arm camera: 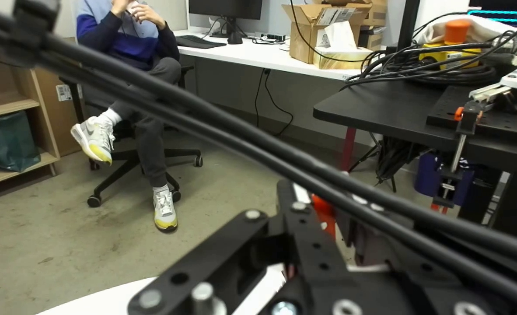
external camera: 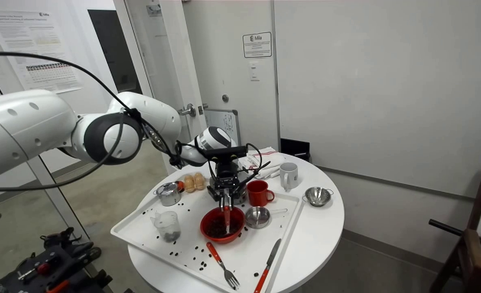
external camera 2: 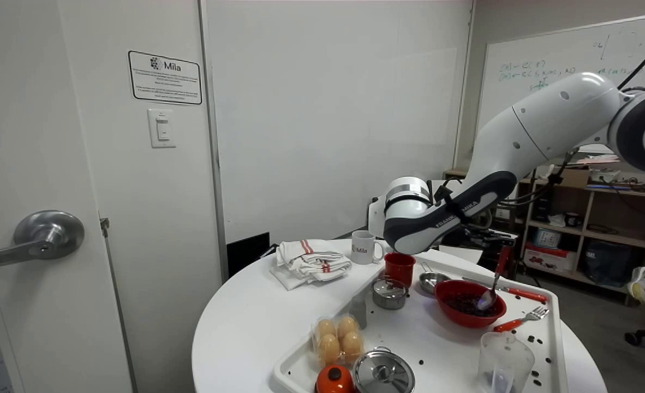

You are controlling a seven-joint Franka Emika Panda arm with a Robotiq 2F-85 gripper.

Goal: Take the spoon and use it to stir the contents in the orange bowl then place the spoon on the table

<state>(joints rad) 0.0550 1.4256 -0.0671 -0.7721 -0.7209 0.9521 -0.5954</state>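
Above the bowl (external camera: pixel 223 240), the gripper (external camera: pixel 226 206) pinches the spoon (external camera: pixel 227 219) by its handle, long axis slanting steeply down, head inside the bowl, so stirring likely needs only sideways sweeps.

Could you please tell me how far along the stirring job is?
Done: picking up the spoon, since the end effector is closed on it.

In hand: probably stirring, as the spoon's head is down among the dark contents of the orange bowl; stills cannot confirm motion.

Left: any remaining stirring, then laying the spoon on the table, as it is not yet released.
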